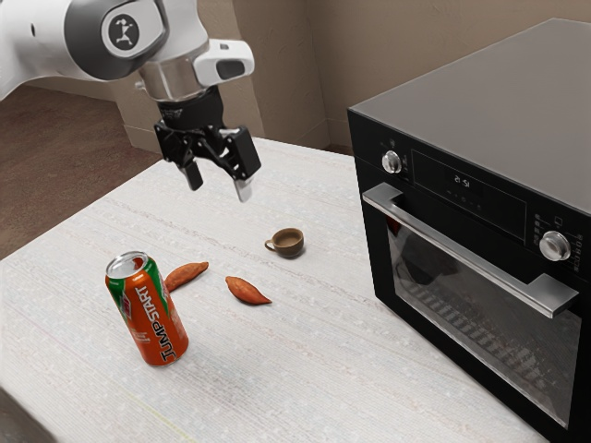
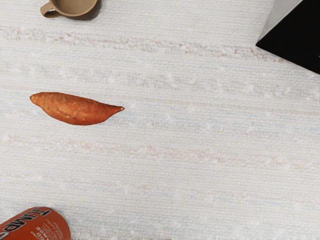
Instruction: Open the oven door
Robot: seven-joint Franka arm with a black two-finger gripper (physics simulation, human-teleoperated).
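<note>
Exterior view, left to right: an orange-and-green can (image 1: 148, 309) stands upright on the counter (image 1: 305, 388), with one sweet potato (image 1: 189, 274) lying just behind it. Above the counter hangs the tool (image 1: 219, 187), released, its two fingers apart and nothing between them. A second sweet potato (image 1: 247, 291) lies nearer the middle, followed by a small brown mug (image 1: 289, 244), upright. At the exterior view's right stands the oven (image 1: 480, 92); its door (image 1: 480, 328) is shut, with a metal handle (image 1: 471, 249) running along the door's upper part, well apart from the tool. The step in hand is judged to be the approach, with opening not begun. The next move calls for carrying the tool across to the oven front, aligning the fingers about the handle, closing on it, then drawing it outward and down, presumably about a lower hinge.
</note>
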